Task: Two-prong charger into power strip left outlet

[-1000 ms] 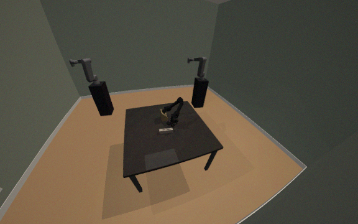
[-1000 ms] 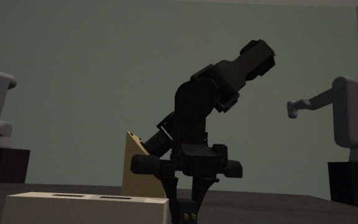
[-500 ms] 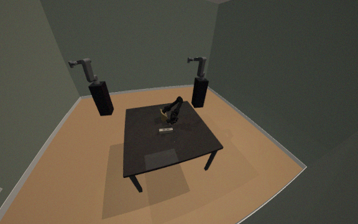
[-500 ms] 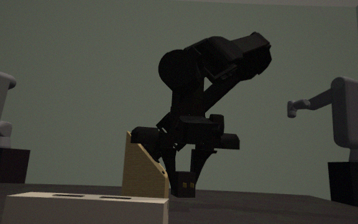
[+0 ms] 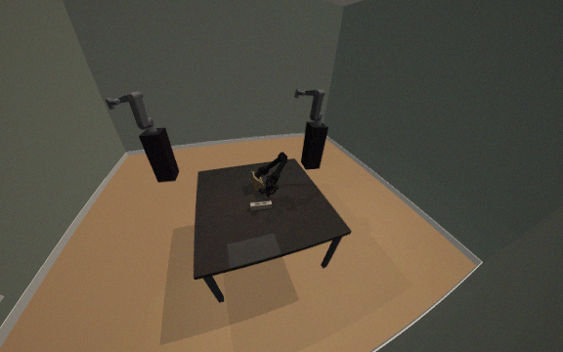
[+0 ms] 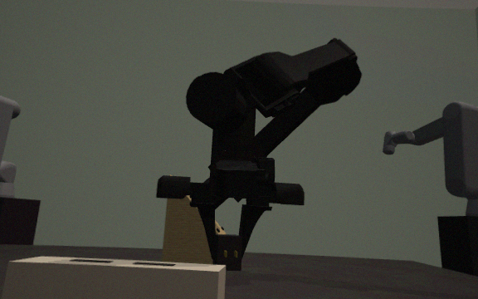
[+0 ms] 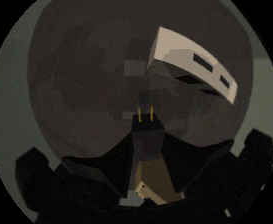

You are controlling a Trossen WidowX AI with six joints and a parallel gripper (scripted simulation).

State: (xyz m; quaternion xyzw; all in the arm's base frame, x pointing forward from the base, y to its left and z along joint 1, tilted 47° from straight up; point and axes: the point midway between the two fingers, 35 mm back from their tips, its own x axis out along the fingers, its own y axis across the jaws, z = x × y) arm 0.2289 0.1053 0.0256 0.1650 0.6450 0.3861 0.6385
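You've got the gripper clamped on the charger, low over the table. Power strip sits ahead of it. Next: lift, align prongs square over left outlet.

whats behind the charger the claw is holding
In the exterior view a tan wedge-shaped block stands on the table behind the black charger, which the claw grips. The claw's left finger covers part of the block, but the block's right end still shows between the fingers.
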